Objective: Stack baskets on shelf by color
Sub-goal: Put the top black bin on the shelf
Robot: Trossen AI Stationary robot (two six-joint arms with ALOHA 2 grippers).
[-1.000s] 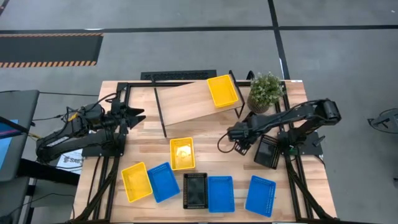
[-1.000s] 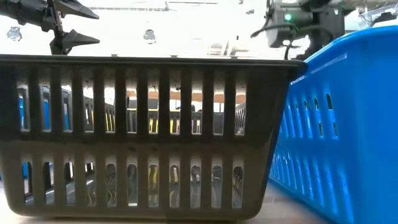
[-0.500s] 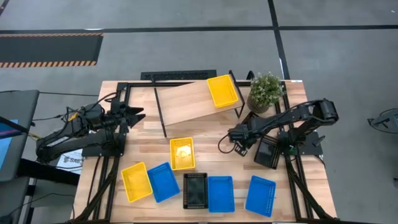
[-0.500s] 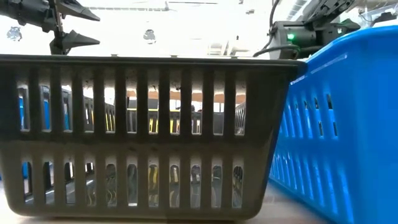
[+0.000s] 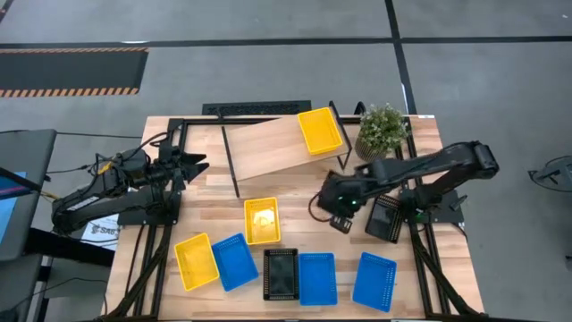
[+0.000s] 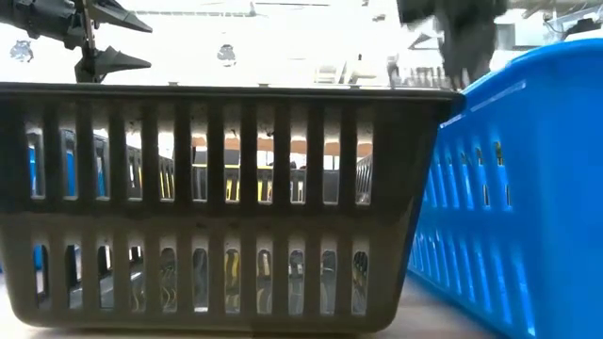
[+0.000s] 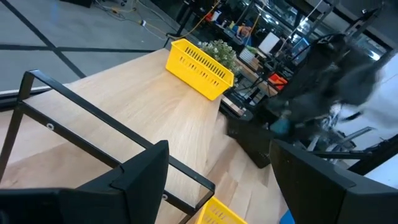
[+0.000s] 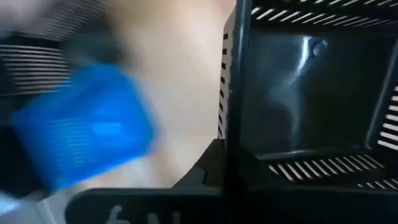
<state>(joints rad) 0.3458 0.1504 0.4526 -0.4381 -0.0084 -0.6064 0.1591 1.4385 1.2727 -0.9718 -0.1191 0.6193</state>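
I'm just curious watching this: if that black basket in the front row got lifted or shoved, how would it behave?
Probably light for its size: the black basket has slotted, see-through walls. Its rim runs straight, so likely fairly stiff. Pushed, it should slide rather than tip, being low and wide, but would soon meet the blue basket beside it.
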